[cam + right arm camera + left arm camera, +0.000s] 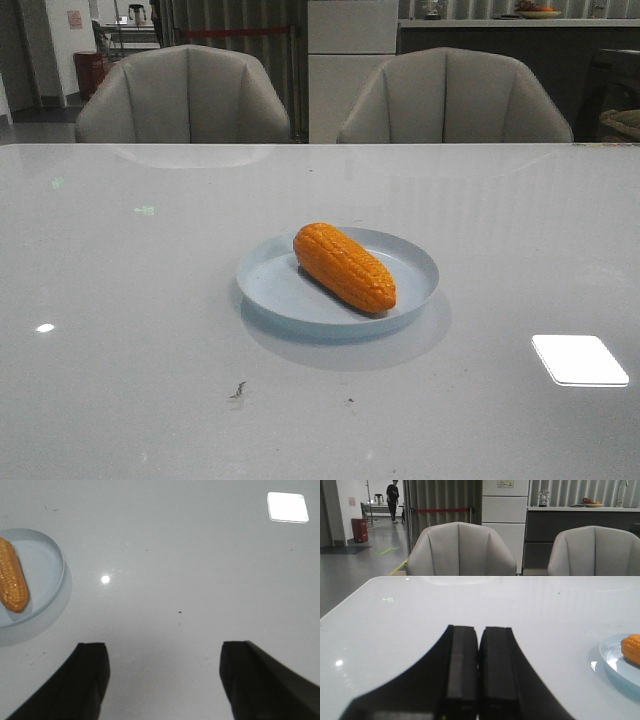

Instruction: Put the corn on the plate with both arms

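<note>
Corn point(344, 266) lies diagonally across plate point(270, 290), long axis far-left to near-right. Orange, bumpy kernel rows, tapered ends. Left gripper point(479, 680) fingers clenched, empty; right gripper point(165, 680) fingers released.

Corn point(11, 576) lies on plate point(56, 555); right gripper point(165, 672) spread, empty.

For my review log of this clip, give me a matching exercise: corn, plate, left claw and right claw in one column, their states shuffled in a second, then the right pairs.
Column one:
1. corn
2. plate
3. left claw
4. right claw

Column two:
A. fingers pressed together, holding nothing
B. lies diagonally on the pale blue dish
C. fingers spread wide over bare table
D. rests flat on the table, bearing the cob

Pairs: 1-B, 2-D, 3-A, 4-C
</note>
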Controlling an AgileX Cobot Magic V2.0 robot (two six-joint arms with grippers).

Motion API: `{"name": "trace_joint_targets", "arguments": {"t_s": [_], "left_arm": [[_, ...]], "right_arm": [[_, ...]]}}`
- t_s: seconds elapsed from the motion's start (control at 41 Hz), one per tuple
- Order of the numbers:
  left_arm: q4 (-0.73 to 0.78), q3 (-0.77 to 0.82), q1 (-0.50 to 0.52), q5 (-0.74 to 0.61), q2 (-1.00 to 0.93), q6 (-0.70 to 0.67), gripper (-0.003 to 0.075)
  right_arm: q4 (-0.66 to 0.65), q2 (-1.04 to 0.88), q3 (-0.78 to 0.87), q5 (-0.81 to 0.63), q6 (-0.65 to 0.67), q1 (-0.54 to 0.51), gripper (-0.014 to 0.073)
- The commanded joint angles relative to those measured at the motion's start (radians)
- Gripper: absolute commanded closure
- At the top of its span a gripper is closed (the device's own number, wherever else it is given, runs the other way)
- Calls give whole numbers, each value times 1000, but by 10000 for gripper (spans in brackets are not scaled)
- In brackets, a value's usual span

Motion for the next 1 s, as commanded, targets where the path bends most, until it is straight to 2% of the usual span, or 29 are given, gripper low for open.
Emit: {"name": "trace_joint_targets", "arguments": {"t_s": [0.0, 0.366, 0.488, 0.561, 0.829, 0.976], "left_arm": [[0, 38, -6, -75, -20, -10, 627], [0, 38, -6, -75, -20, -10, 627], [0, 38, -6, -75, -20, -10, 627], [0, 38, -6, -75, -20, -10, 627], [0, 38, -6, -75, -20, -10, 627], [0, 38, -6, -75, -20, -10, 627]], "right_arm": [[6, -5, -26, -61, -7, -5, 23], [6, -5, -26, -61, -7, -5, 23], [-52, -18, -26, -61, -9, -4, 27], [-45, -37, -25, -57, -9, -4, 86], [54, -173, 38, -138, -9, -4, 539], [122, -286, 157, -256, -9, -4, 538]]}}
